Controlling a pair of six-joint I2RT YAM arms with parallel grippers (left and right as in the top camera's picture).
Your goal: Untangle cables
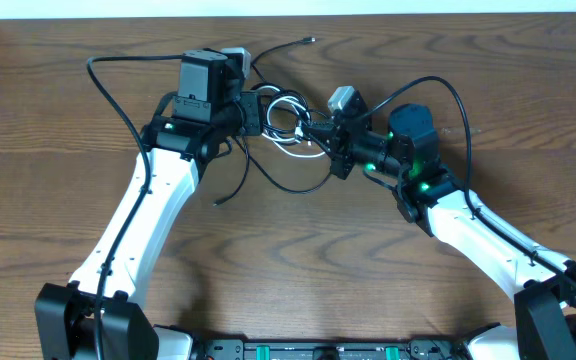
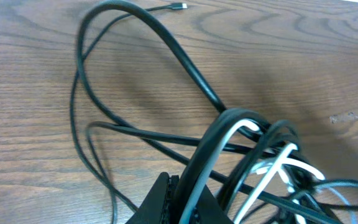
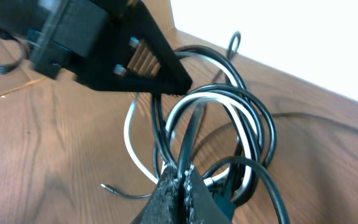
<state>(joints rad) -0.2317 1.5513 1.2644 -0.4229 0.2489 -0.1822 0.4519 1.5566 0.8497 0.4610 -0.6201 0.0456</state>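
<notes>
The black cable (image 1: 311, 41) and the white cable (image 1: 286, 101) hang knotted in a bundle between my two grippers above the far middle of the table. My left gripper (image 1: 258, 112) is shut on a black and a white strand side by side (image 2: 186, 182). From the other side, my right gripper (image 1: 315, 131) is shut on one black strand (image 3: 183, 168). In the left wrist view the black cable (image 2: 166, 37) loops away to a small plug (image 2: 179, 6), and white loops (image 2: 297, 163) cross on the right. In the right wrist view, white cable (image 3: 131, 140) and black cable (image 3: 263, 118) coil ahead, under the left gripper (image 3: 135, 59).
A loose black cable end (image 1: 218, 203) lies on the wooden table (image 1: 48, 180) toward me from the left gripper. The arms' own thicker black wires arc over each wrist (image 1: 108, 85) (image 1: 458, 100). The table's far edge runs just behind the bundle.
</notes>
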